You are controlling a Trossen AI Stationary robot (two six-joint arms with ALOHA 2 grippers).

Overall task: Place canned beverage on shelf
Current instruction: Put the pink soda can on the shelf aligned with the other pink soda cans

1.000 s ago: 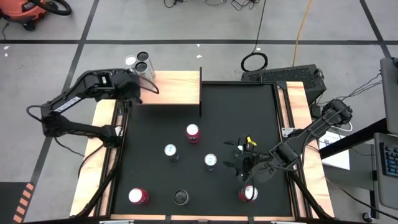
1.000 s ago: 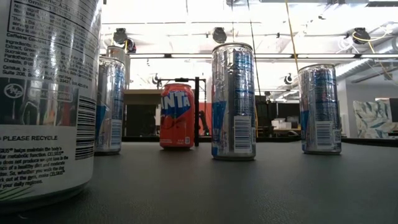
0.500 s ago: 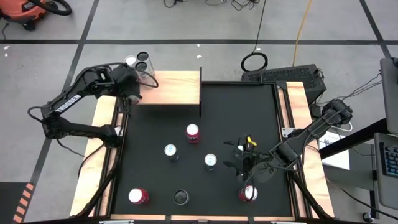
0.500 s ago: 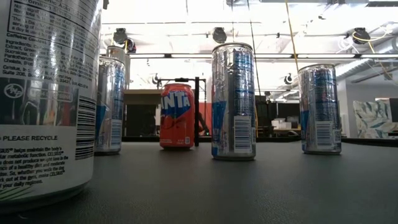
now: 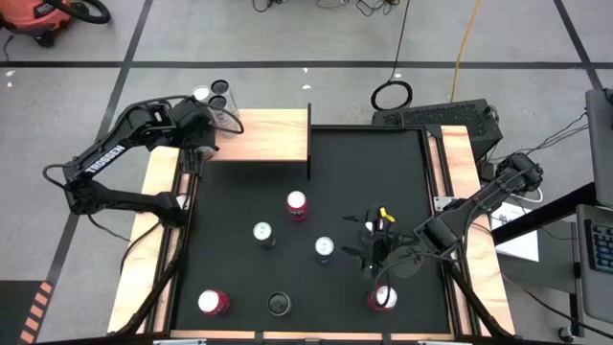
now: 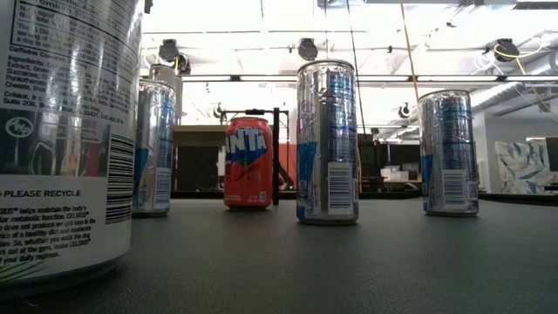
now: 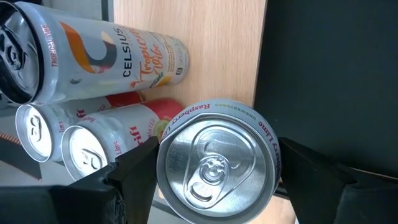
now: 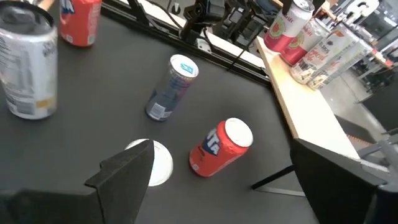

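Observation:
My left gripper [image 5: 208,135] is at the left end of the pale wooden shelf [image 5: 270,134], shut on a silver can with a raspberry label [image 7: 214,165]. Beside it on the shelf [image 7: 217,56] stand a Celsius can [image 7: 106,56] and two more cans [image 7: 84,152], seen from above as a cluster [image 5: 213,96]. Several cans stand on the black mat, among them a red one [image 5: 297,203] with a white top and two silver-blue ones [image 5: 262,233]. My right gripper [image 5: 369,251] hangs open over the mat's right part, with nothing between its fingers [image 8: 124,180]. My left gripper pinches the raspberry can between its two fingers, on opposite sides of the wall just under the top rim [image 7: 163,155]. The fingers come from above, slanting down. The can is upright; its own top hides its bottom, so I cannot tell whether it rests on the shelf.
An orange Fanta can [image 8: 221,146] and a white can top [image 8: 158,163] lie ahead of my right gripper. A red can [image 5: 383,299], a dark-topped can [image 5: 279,304] and another red can [image 5: 213,302] stand near the front edge. A thin black upright [image 5: 308,144] ends the shelf.
My left arm has swung a little toward the table's far edge, with its gripper staying at the shelf's left end, still shut on the can. The cans on the mat have not moved.

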